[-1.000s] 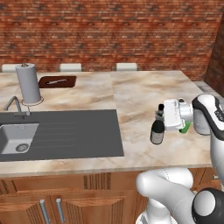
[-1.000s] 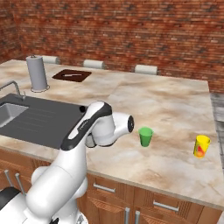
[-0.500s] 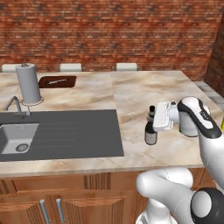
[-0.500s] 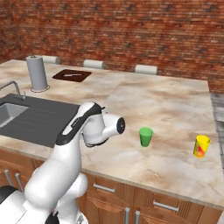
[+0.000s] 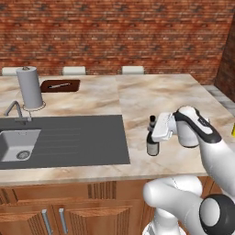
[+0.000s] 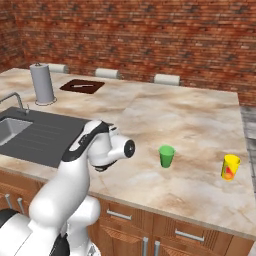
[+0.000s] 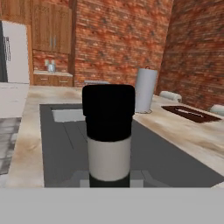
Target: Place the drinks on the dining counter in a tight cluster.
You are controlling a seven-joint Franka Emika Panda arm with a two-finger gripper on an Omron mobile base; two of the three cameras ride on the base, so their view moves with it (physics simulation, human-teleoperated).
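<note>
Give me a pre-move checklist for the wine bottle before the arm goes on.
1. Claw shut on the wine bottle: ok, closed at the neck.
2. Bottle upright: ok, it stands vertical in the left base view.
3. Bottle base on the dining counter or just above it: cannot tell.
4. Gap to the sink drainboard: ok, the bottle is right of its edge, over marble.
5. Green cup and yellow cup out of the way: ok, both stand apart from the arm in the right base view.
6. Other drinks nearby to cluster with: yes, the green cup and yellow cup on the counter.
</note>
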